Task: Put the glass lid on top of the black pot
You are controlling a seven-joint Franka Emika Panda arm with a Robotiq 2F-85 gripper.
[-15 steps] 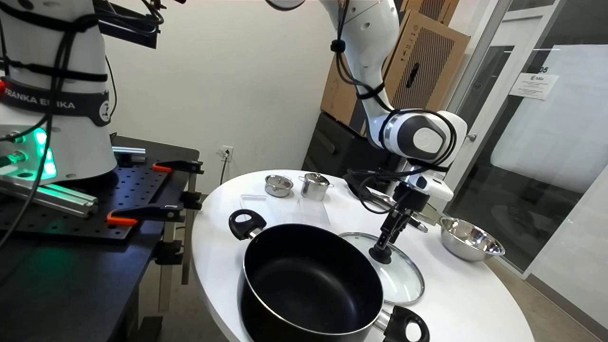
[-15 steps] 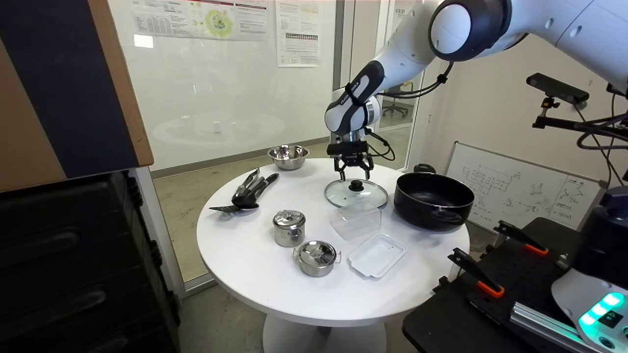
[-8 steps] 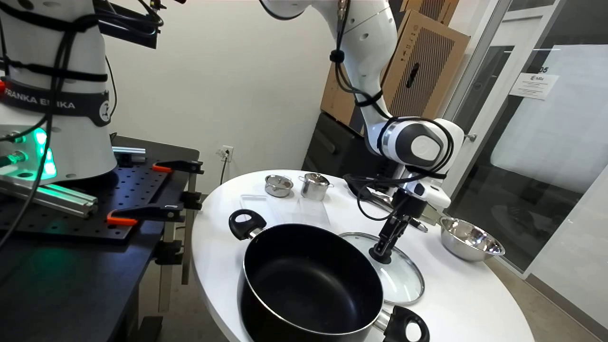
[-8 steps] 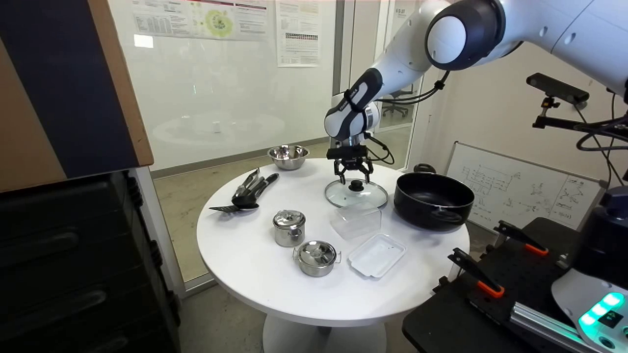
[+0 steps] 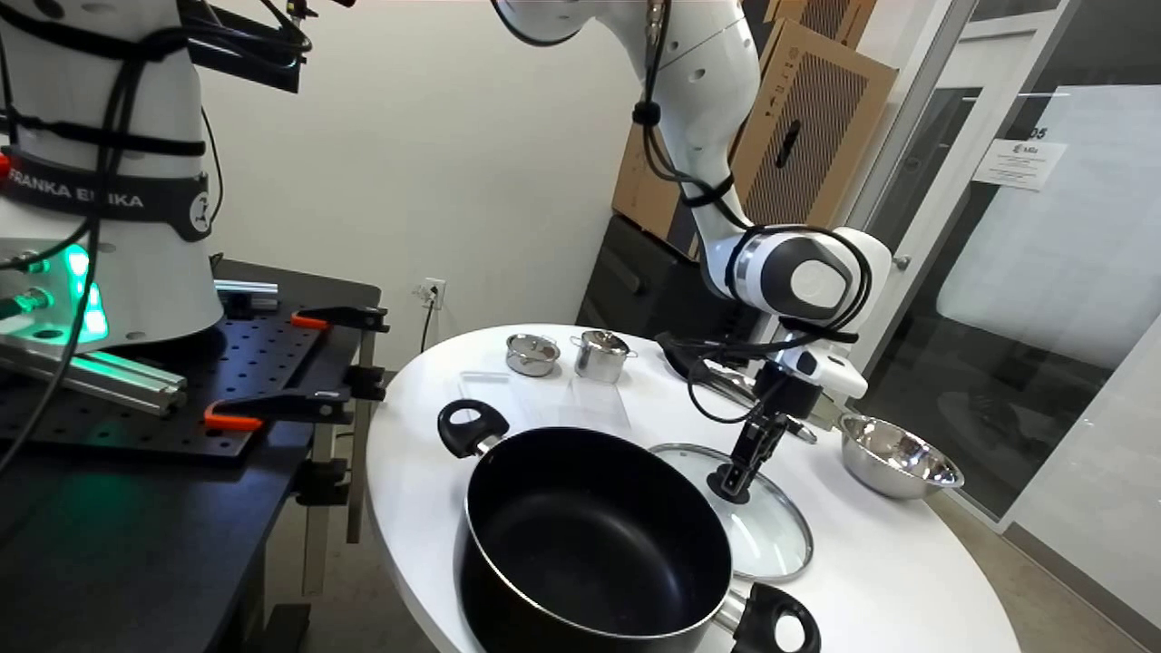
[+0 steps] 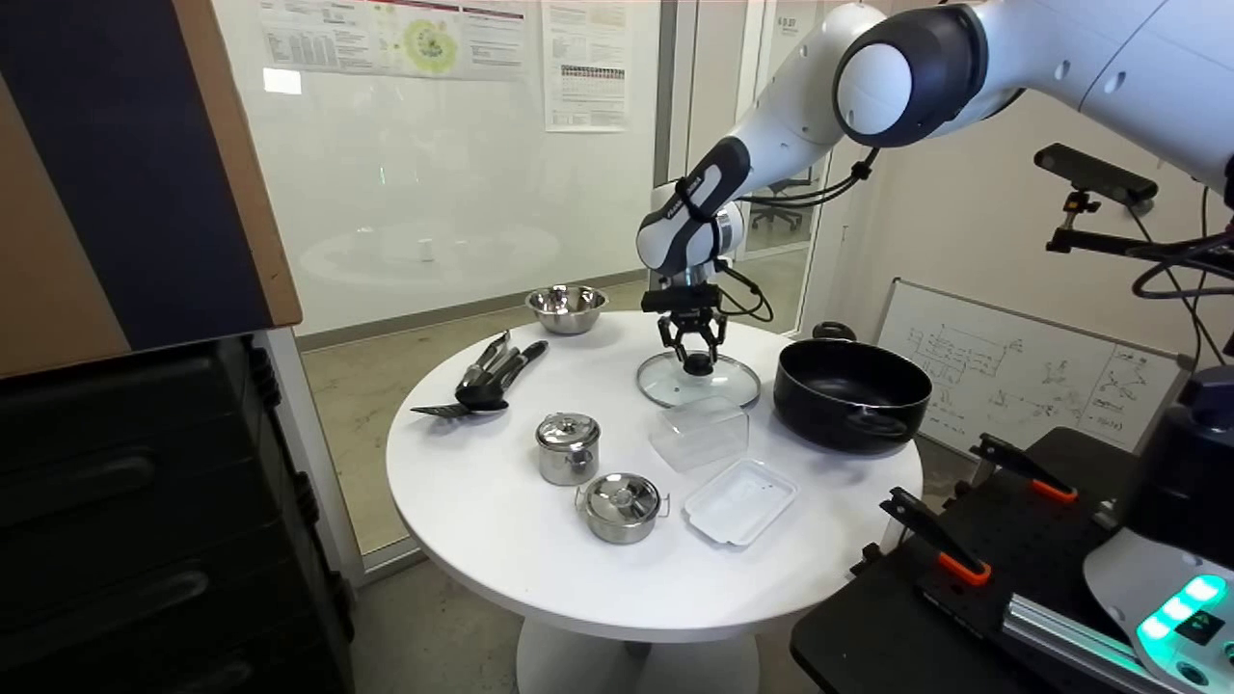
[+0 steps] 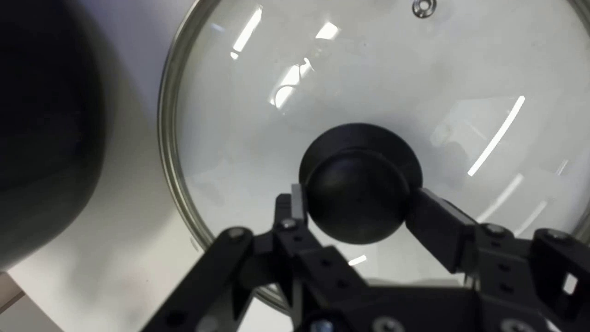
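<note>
Find the glass lid [image 6: 699,386] flat on the table [image 6: 482,511], below a pincer [image 6: 697,357] clenched on the lid's black knob [image 7: 357,198]. Could slip or tip when lifted, held only by that smooth round grip. Look left of the pincer, in the wrist view, for the uncovered black pot [image 7: 44,138]; could bump it if carried too low.

Lid [image 6: 692,386] beside pot [image 6: 825,411], both on table [image 6: 472,492]

Between the black jaws, a black knob [image 7: 359,203]; under them the lid [image 7: 368,83] — clear, silver-rimmed, streaked with white glare. Beside them, the pot [image 6: 852,390] — black, silver-edged. Farther from the jaws, a silver bowl [image 6: 567,320] on the white table [image 6: 496,472].
</note>
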